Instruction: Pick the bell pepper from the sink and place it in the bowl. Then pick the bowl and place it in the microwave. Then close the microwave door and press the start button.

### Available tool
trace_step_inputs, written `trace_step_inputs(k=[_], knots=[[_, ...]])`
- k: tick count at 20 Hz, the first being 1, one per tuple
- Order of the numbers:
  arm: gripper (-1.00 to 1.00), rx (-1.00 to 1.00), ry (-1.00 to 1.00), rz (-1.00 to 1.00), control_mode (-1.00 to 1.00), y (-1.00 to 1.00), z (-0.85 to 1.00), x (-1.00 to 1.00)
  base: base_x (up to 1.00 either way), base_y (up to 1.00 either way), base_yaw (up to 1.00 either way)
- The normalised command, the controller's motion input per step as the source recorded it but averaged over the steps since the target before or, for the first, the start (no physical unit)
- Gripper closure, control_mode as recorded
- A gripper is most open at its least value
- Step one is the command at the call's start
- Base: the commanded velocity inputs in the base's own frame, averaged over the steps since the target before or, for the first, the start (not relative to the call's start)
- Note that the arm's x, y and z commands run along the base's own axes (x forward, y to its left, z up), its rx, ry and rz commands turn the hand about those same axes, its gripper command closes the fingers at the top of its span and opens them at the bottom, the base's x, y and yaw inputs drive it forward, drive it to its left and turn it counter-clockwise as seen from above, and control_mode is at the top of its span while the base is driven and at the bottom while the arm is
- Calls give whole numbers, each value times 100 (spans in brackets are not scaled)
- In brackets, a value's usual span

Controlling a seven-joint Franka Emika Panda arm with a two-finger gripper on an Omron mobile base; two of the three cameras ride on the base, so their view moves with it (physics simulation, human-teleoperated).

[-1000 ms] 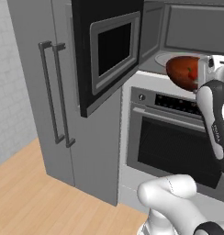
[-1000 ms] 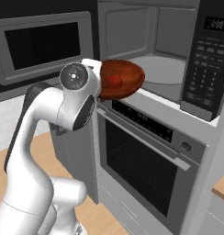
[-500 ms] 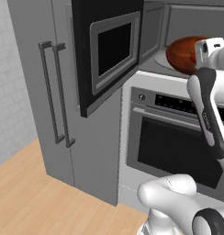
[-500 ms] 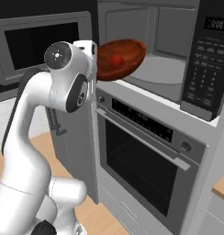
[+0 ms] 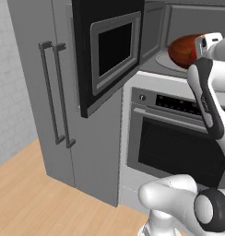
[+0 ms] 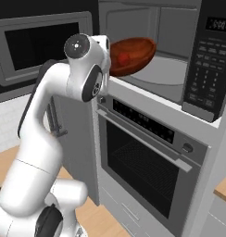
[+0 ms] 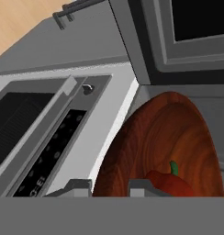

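Note:
The red-orange bowl (image 6: pixel 135 59) hangs at the mouth of the open microwave (image 6: pixel 168 39), just above the front of its round turntable (image 6: pixel 166 77). The small red bell pepper (image 6: pixel 124 58) lies inside the bowl and shows with its green stem in the hand view, bell pepper (image 7: pixel 168 182). My gripper (image 7: pixel 109 187) is shut on the bowl's near rim (image 7: pixel 118 151). From the left, the bowl (image 5: pixel 182 49) sits behind the hand, my gripper (image 5: pixel 200 46) in front of it. The microwave door (image 5: pixel 109 48) stands swung open to the left, also door (image 6: pixel 40 41).
Below the microwave is a built-in oven (image 5: pixel 179 138) with a bar handle, oven (image 6: pixel 147 157). The microwave's control panel (image 6: pixel 207 55) juts out on the right. A tall grey cabinet with two long handles (image 5: pixel 54 92) stands left. Wood floor lies below.
The arm has lifted the bowl with the pepper and carried it forward, from in front of the oven's top edge up to the microwave opening.

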Motion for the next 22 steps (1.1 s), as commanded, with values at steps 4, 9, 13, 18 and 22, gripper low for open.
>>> trace_step_inputs(k=[4, 9, 13, 18, 22], knots=[[100, 4, 0, 0, -100, -43, -3, 34, 0, 0, 0], [100, 6, 0, 0, -100, -35, -11, 38, 0, 0, 0], [100, 0, 2, 0, -100, -15, -17, 48, 0, 0, 0], [100, 0, 0, 0, -100, -13, -18, 32, 0, 0, 0], [100, 0, 0, 0, -100, -12, -20, 19, 0, 0, 0]])
